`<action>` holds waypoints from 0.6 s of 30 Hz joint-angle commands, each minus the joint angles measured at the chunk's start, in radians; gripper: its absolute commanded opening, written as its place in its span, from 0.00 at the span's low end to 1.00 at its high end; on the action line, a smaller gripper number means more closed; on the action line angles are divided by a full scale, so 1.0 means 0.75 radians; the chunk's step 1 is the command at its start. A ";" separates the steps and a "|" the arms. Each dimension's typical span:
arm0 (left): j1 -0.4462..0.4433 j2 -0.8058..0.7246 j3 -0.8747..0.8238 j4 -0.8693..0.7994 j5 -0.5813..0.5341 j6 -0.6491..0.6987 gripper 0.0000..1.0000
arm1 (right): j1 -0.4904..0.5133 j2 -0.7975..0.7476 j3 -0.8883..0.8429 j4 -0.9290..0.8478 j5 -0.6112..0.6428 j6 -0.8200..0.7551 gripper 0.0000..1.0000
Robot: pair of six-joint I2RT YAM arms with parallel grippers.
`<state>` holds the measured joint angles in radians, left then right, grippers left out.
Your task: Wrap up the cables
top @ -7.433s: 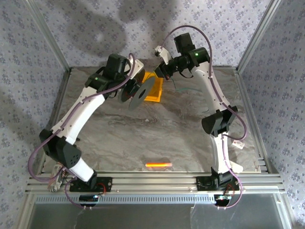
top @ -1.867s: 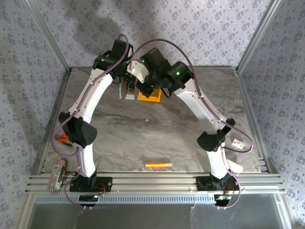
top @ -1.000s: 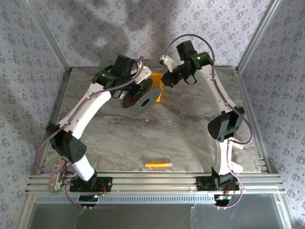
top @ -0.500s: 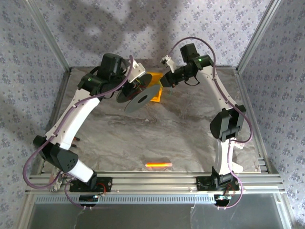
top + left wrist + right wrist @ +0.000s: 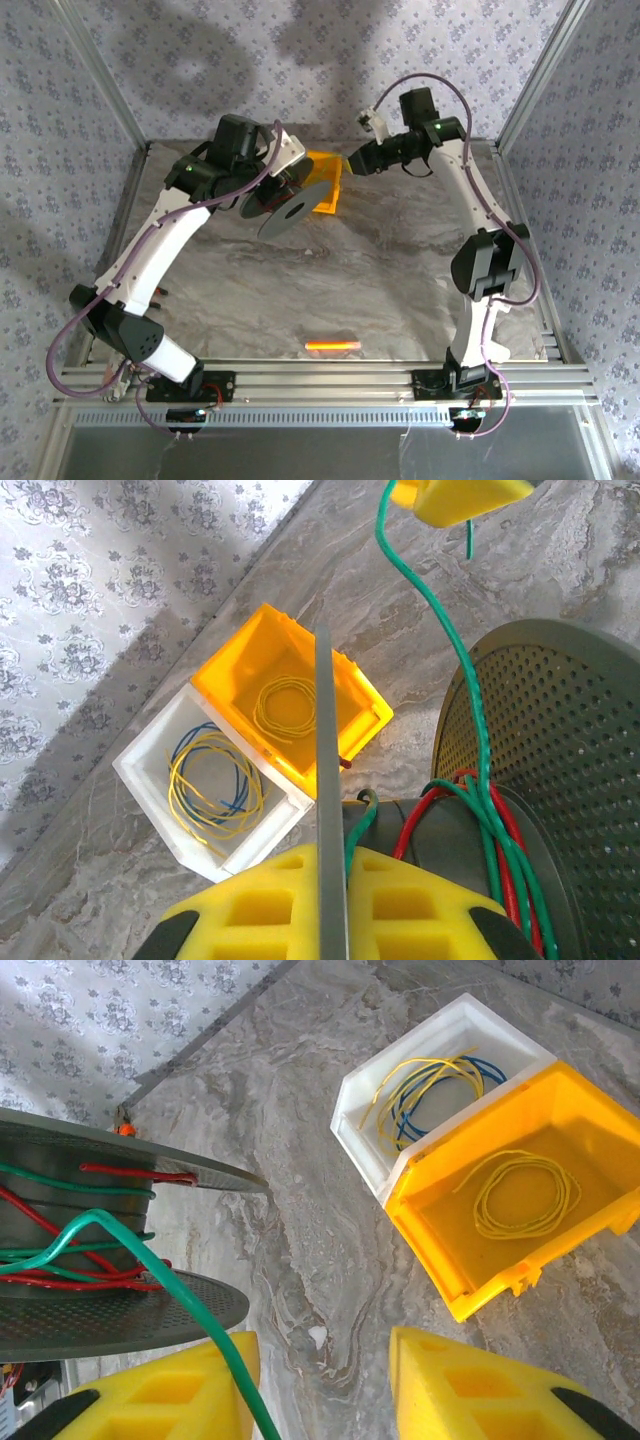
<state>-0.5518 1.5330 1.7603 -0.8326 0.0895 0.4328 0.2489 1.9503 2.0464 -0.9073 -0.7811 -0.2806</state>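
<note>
While the left gripper (image 5: 335, 880) is clamped on the thin edge of one flange of the spool (image 5: 560, 780), holding it up off the table (image 5: 330, 290) toward the far side, the step in hand looks like laying more turns on the core. Right gripper (image 5: 325, 1365): jaws stand apart, nothing pinched. The cable (image 5: 205, 1318) rides along the inner edge of one finger (image 5: 170, 1390) and runs from there to the core, so that finger seems to act as a guide.

To do it well, my read:
- Hold the strand taut between finger and core.
- Feed it square to the axle so it lands between the two flanges, not over a rim.
- Let it slide on the finger rather than snag.

The spool is held by a disc edge only, so too hard a pull could twist it in the pads. Other risk: the strand slips off the open finger and goes slack.

Cable look: thin green wire, smooth jacket, gentle bends in this stretch. Several loose green turns sit on the dark core, crossed with red wire (image 5: 140, 1172), not laid neatly. Free tail past the right finger can't be traced.

Yellow bin (image 5: 450, 1210) and white bin (image 5: 360, 1130) touch side by side on the table, each with small wire coils.
</note>
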 commanded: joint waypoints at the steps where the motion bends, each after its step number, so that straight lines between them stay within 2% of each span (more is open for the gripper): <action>1: 0.003 -0.081 0.033 0.056 0.057 -0.020 0.00 | -0.029 -0.067 -0.087 0.094 0.025 0.045 0.45; 4: 0.013 -0.093 0.041 0.065 0.095 -0.033 0.00 | -0.033 -0.092 -0.165 0.148 0.020 0.068 0.58; 7: 0.018 -0.101 0.052 0.062 0.119 -0.041 0.00 | -0.039 -0.109 -0.217 0.187 0.009 0.085 0.63; 13: 0.025 -0.111 0.060 0.053 0.129 -0.054 0.00 | -0.063 -0.142 -0.278 0.278 -0.038 0.140 0.52; 18: 0.042 -0.126 0.055 0.079 0.143 -0.086 0.00 | -0.079 -0.168 -0.334 0.329 -0.109 0.171 0.53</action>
<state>-0.5327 1.5139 1.7603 -0.8219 0.1471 0.3882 0.2203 1.8641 1.8278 -0.7155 -0.8379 -0.1894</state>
